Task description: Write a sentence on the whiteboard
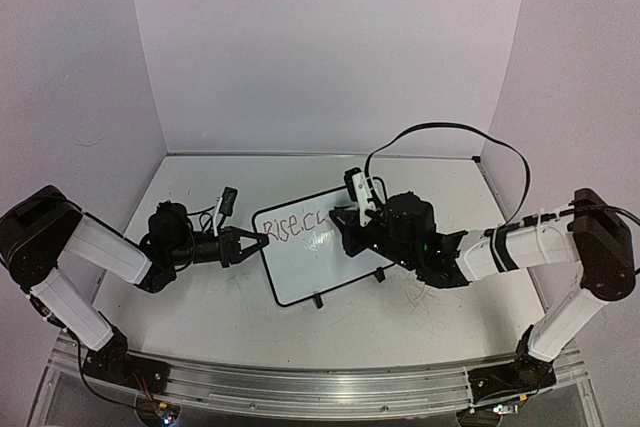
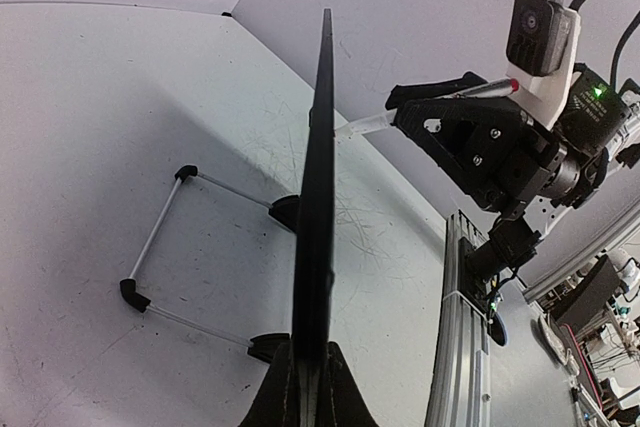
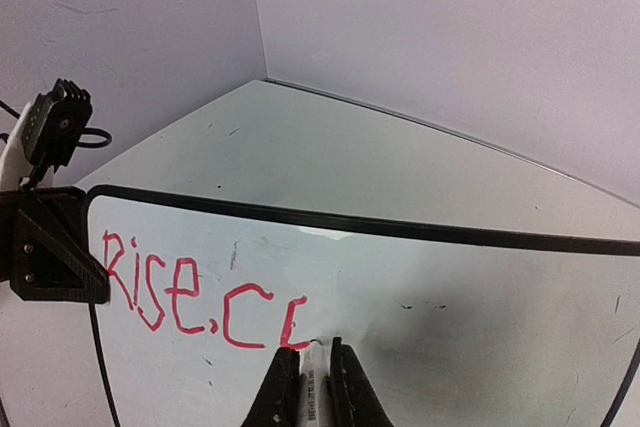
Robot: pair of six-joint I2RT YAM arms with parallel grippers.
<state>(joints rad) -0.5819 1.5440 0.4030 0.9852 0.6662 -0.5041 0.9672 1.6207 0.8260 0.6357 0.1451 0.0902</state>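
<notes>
The whiteboard (image 1: 315,252) stands tilted on the table in the top view, with red letters "Rise,c" (image 1: 298,223) along its top. In the right wrist view the sentence (image 3: 200,292) reads "Rise,cc" on the board (image 3: 450,317). My right gripper (image 3: 313,372) is shut on a white marker (image 3: 314,387) whose tip touches the board just right of the last letter. My left gripper (image 2: 307,382) is shut on the board's left edge (image 2: 318,197), seen edge-on. In the top view the left gripper (image 1: 255,243) and the right gripper (image 1: 345,232) flank the board.
The board's wire stand with black feet (image 2: 160,247) rests on the scuffed white tabletop (image 2: 100,127). Lilac walls (image 1: 320,47) close the back and sides. An aluminium rail (image 1: 300,387) runs along the near edge. A black cable (image 1: 450,132) arcs above the right arm.
</notes>
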